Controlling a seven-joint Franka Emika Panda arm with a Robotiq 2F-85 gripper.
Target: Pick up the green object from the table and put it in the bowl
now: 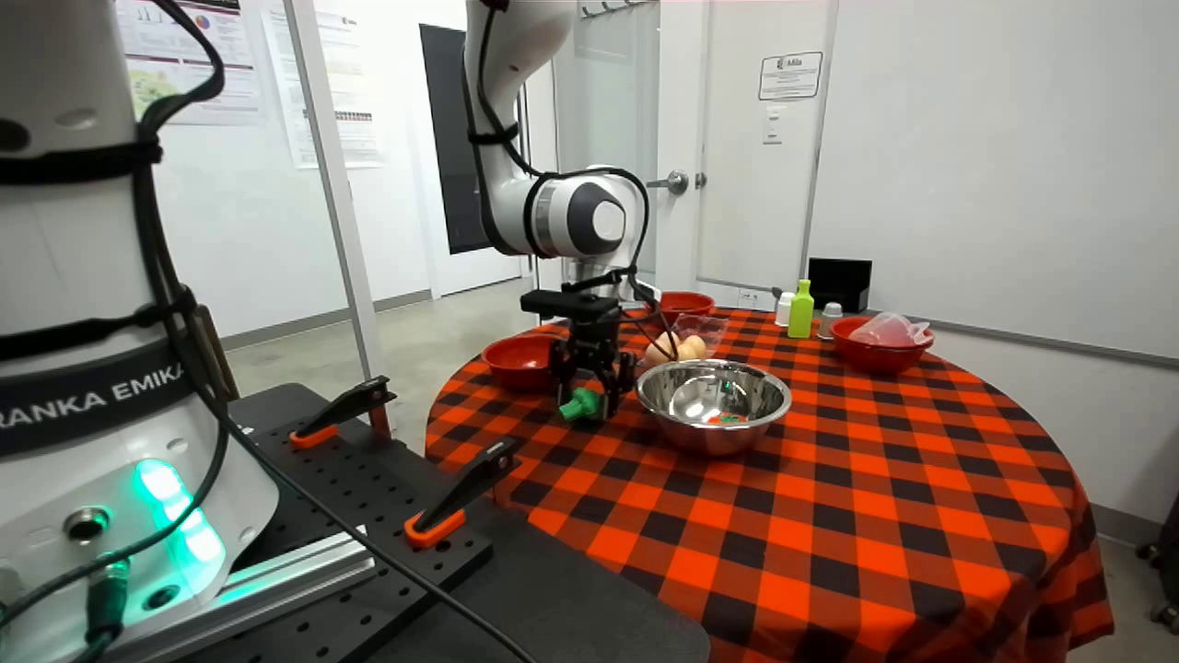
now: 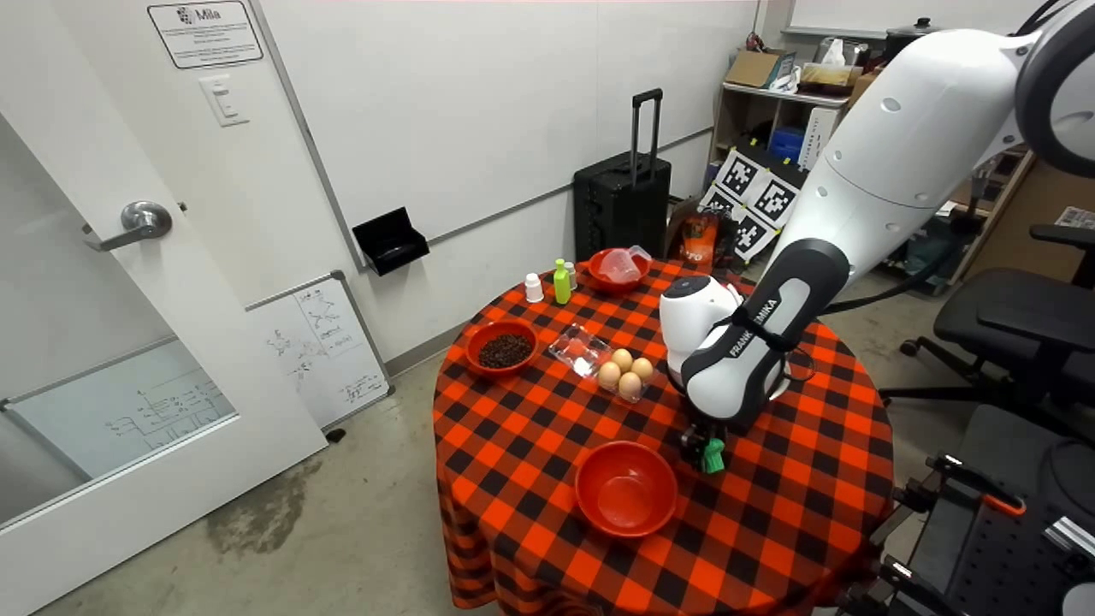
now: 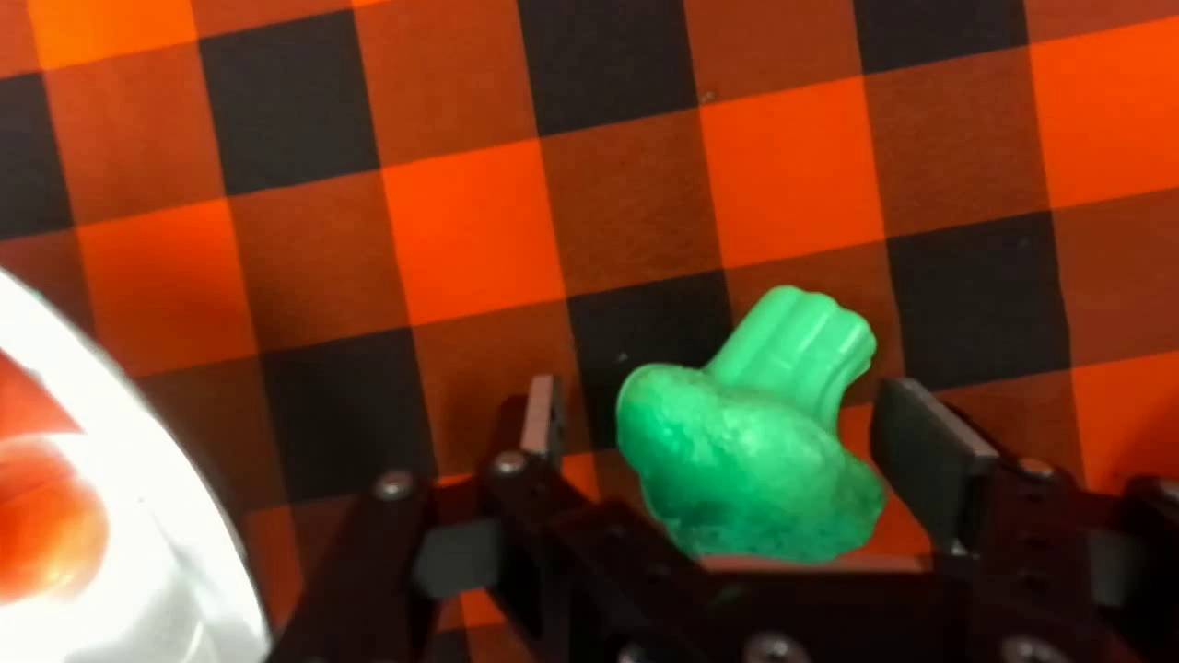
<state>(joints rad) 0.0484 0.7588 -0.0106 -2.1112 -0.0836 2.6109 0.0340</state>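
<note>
Pretty sure I'm doing the grab bit, gripper [image 3: 737, 428] standing wide astride the green broccoli [image 3: 751, 465] lying on the bench [image 1: 875, 534] near the metal bowl [image 1: 709, 440], so I'm figuring on squeezing it next.

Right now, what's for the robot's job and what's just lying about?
For the job:
green broccoli-shaped object
wide shiny silver metal bowl
round table covered in red-and-black checked cloth
black two-fingered end effector

Lying about:
three round red bowls
four light-brown eggs in a clear plastic carton
slim yellow-green bottle
</note>
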